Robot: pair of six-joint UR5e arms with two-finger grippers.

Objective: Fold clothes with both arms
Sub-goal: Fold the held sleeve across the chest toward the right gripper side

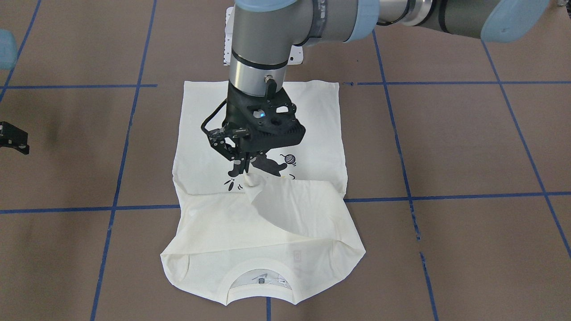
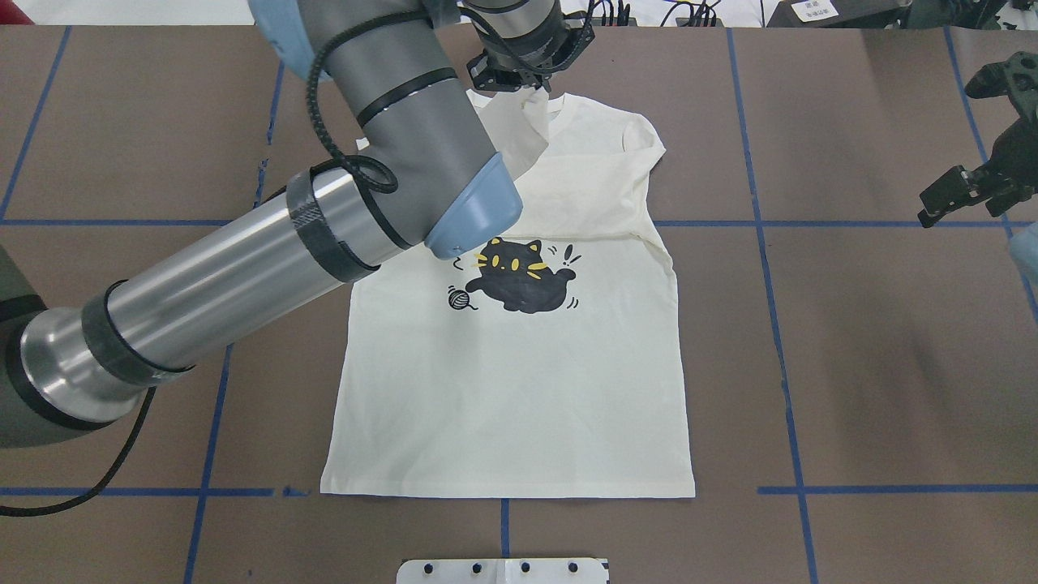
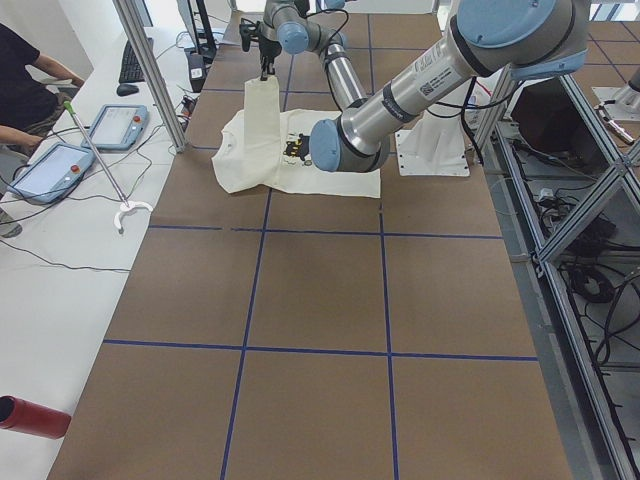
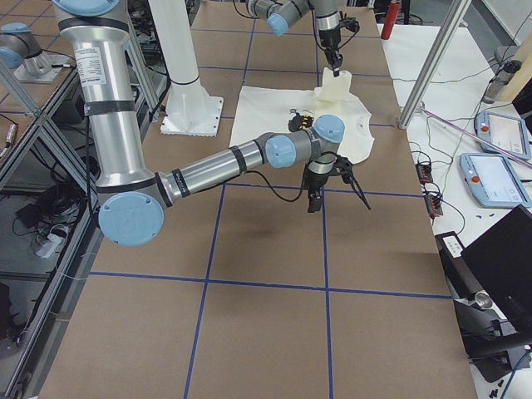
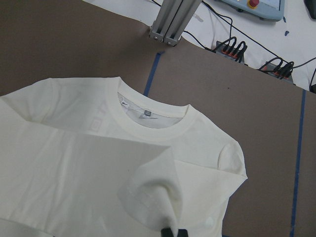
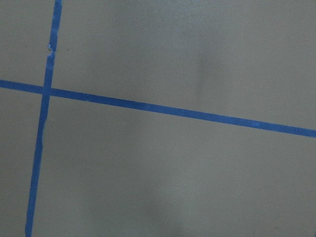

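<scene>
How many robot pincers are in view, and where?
2. The left pincer is shut on the lifted sleeve of the T-shirt, at the cuff end; the right pincer hangs open above the table, clear of the T-shirt.

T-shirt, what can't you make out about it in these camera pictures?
- Overhead: the left arm covers one shoulder of the T-shirt.
- Front-facing: the left arm's jaws and the lifted fold hide part of the cat print.
- Left wrist: the neck label is too small to read.
</scene>
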